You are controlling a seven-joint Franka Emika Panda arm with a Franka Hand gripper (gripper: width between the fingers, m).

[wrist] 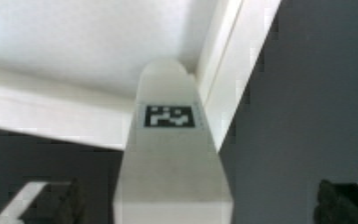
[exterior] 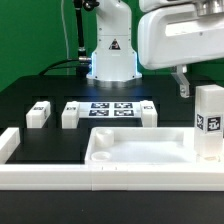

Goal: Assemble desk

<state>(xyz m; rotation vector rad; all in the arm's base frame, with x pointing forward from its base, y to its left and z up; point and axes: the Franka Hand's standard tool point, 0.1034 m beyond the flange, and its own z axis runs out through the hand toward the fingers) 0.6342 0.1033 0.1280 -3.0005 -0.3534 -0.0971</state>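
The arm reaches in from the far side to the near part of the exterior view's right. Its bulky white wrist hangs over the black desk. The end effector points down with its jaws spread wide and holds nothing. One grey finger shows just above the upright leg, on the exterior view's left of it. In the wrist view this leg rises between the two fingertips, touching neither.

Nearest runs the long low white border wall, which turns a corner at the exterior view's left. Just behind it lies the rimmed tabletop panel, hollow side up. The upright leg stands in a corner at the panel's right end, tag facing the camera.

Farther back, three loose legs sit in a row, well apart from the panel. The marker board lies flat between the second and third. Farthest, at centre, stands the arm's white base.
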